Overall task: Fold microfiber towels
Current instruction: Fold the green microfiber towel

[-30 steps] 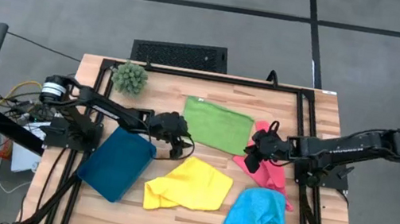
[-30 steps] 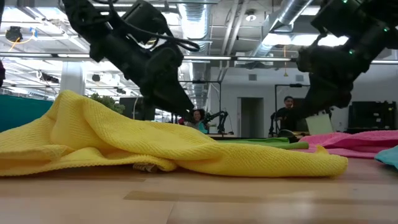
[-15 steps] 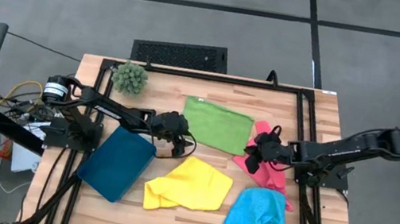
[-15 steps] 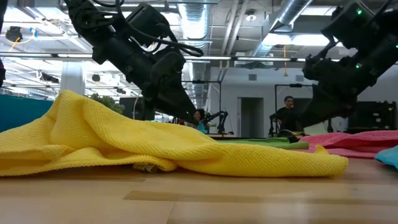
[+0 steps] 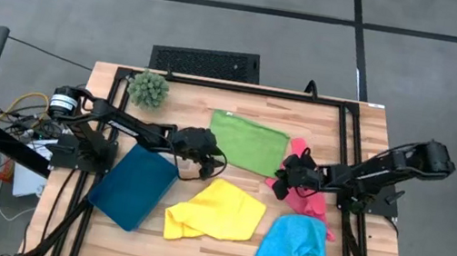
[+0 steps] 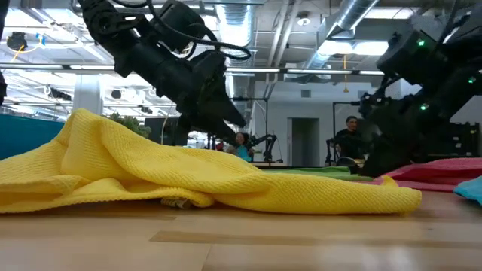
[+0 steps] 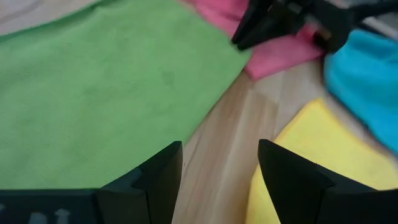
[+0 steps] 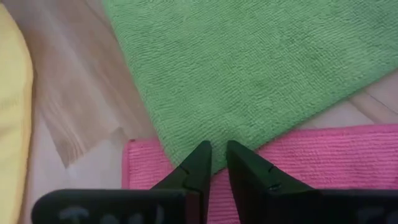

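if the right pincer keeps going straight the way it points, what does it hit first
Most likely the green towel: the right pincer aims at that towel's corner, where it overlaps the pink towel. Its height above the cloth is unclear.

A wooden table (image 5: 367, 122) carries four towels (image 5: 247, 143), tray (image 5: 133, 187) and plant ball (image 5: 149, 89).

The right hand (image 5: 283, 175) hides part of the pink towel (image 5: 309, 201); the green towel (image 5: 248, 143) overlaps its corner.
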Controlling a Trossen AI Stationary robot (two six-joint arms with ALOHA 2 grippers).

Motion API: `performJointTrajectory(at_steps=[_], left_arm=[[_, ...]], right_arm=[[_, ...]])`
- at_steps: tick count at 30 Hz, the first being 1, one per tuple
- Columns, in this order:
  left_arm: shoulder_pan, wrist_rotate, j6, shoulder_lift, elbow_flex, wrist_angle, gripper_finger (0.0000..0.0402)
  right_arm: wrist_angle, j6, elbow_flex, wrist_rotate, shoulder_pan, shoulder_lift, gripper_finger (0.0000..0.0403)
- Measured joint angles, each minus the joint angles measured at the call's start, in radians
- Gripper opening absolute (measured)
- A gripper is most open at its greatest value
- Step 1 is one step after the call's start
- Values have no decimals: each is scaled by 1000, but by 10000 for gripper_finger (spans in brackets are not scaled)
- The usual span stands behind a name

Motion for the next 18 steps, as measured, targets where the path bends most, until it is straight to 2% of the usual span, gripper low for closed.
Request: performJointTrajectory(at_steps=[5, 10, 18], left_arm=[[4, 38, -31, 0, 40, 24, 203], [38, 157, -19, 7, 103, 28, 203], [50, 176, 74, 128, 200, 21, 203]], right_arm=[[-13, -55, 61, -6, -1, -12, 79], [-18, -103, 112, -6, 2, -57, 79], [-119, -122, 127, -7, 70, -71, 79]])
